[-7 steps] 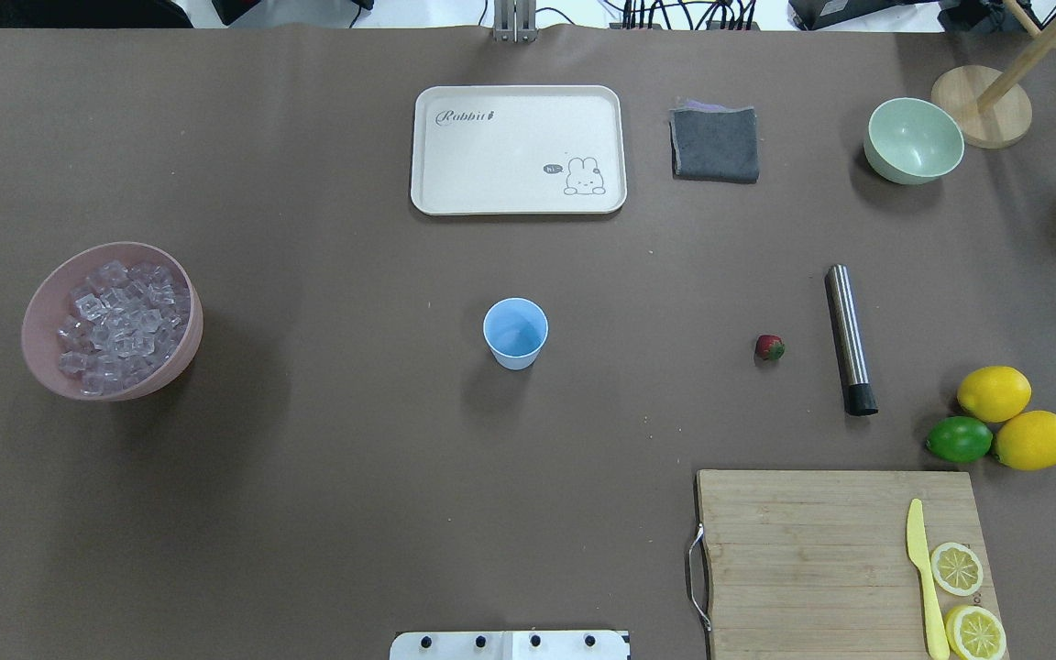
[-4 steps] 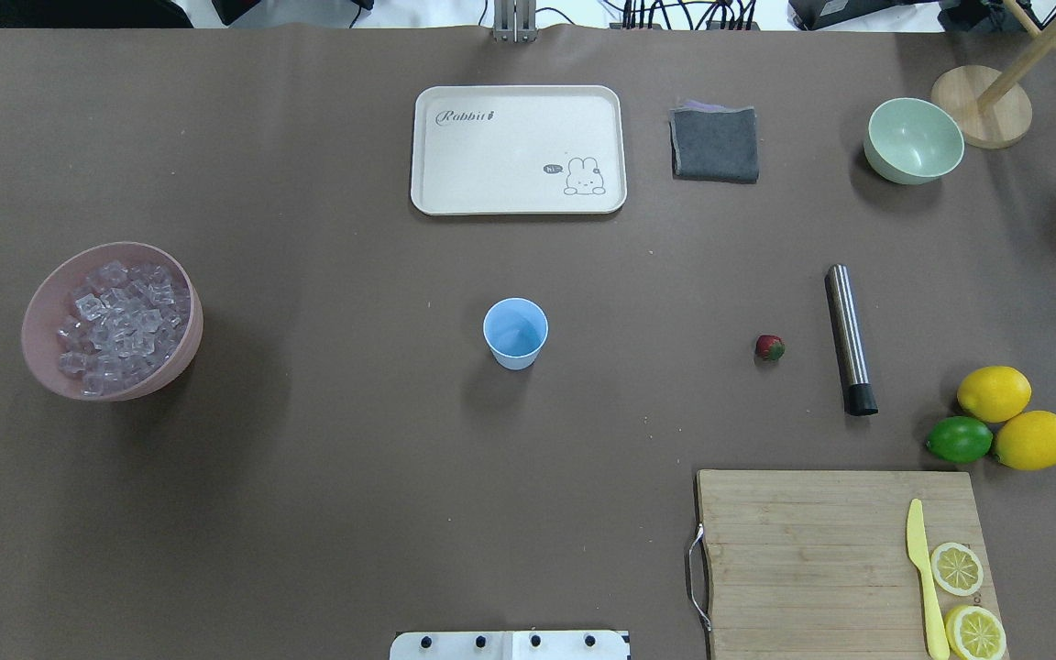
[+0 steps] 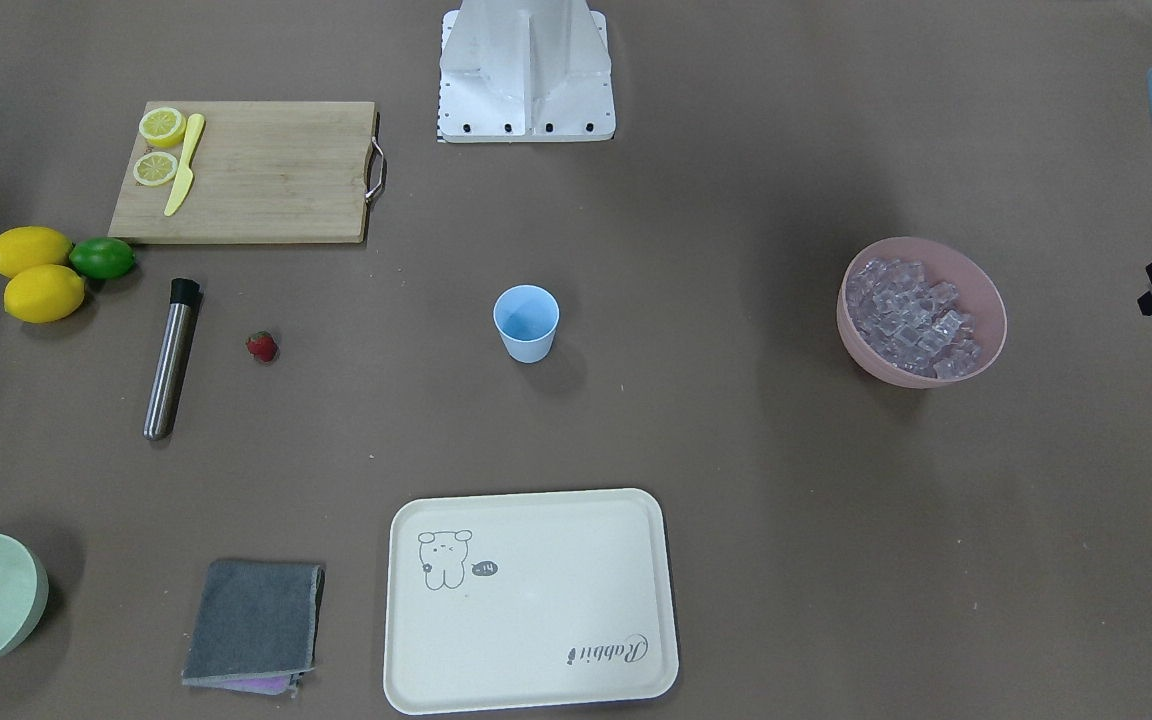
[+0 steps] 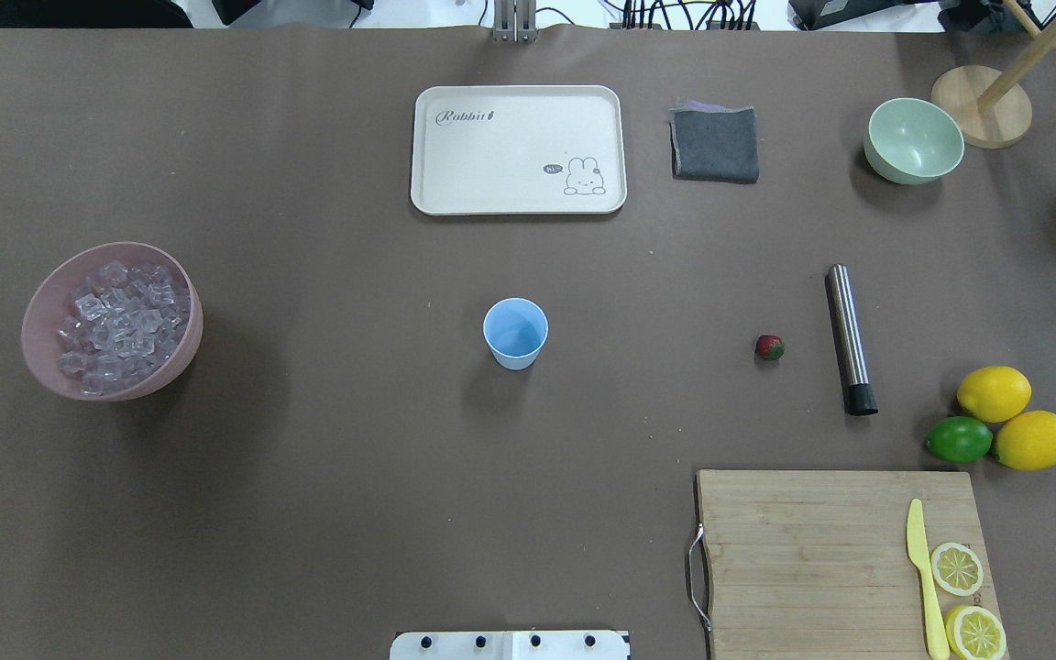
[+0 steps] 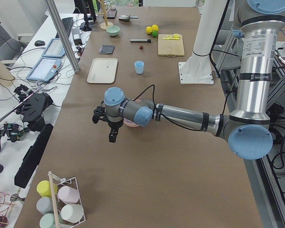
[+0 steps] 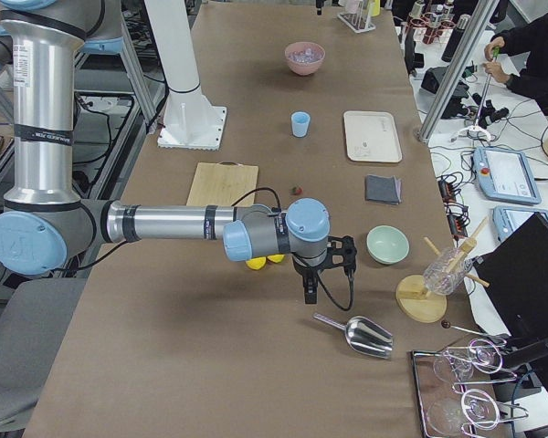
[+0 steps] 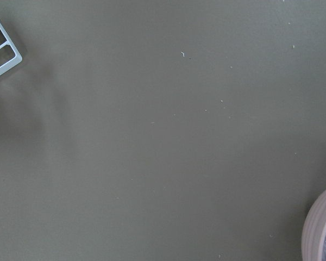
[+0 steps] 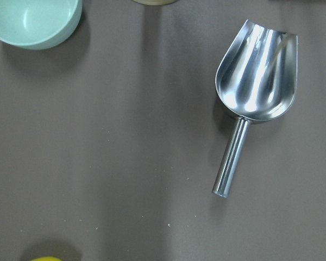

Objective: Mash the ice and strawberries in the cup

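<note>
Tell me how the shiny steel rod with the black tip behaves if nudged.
The shiny steel rod lies flat and round, so it would probably roll sideways. Its polished surface looks slippery; its black tip may grip better.

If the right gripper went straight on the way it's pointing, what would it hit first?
Probably bare table, with the metal scoop just off to one side; depth is unclear.

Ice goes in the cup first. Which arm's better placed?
Left, probably: the left gripper hangs beside the pink bowl of ice. The right gripper hangs at the opposite end, above the scoop.
</note>
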`<move>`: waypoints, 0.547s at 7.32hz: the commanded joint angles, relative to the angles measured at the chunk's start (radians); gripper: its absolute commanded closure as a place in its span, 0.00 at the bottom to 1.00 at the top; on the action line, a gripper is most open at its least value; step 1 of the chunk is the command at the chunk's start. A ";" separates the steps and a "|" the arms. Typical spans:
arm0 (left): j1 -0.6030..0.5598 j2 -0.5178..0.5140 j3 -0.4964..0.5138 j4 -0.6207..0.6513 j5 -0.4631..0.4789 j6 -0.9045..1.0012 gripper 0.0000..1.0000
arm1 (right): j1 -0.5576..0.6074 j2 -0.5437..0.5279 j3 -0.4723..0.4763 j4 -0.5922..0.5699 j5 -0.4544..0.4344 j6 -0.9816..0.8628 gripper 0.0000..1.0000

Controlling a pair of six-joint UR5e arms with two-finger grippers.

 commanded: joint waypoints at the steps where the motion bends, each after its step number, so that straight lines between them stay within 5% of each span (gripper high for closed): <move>1: 0.002 0.005 -0.019 0.006 0.000 -0.001 0.03 | -0.003 -0.052 -0.009 0.125 0.013 0.006 0.00; 4: 0.002 0.011 -0.067 0.009 -0.019 -0.121 0.03 | -0.038 -0.052 -0.007 0.134 0.006 0.020 0.00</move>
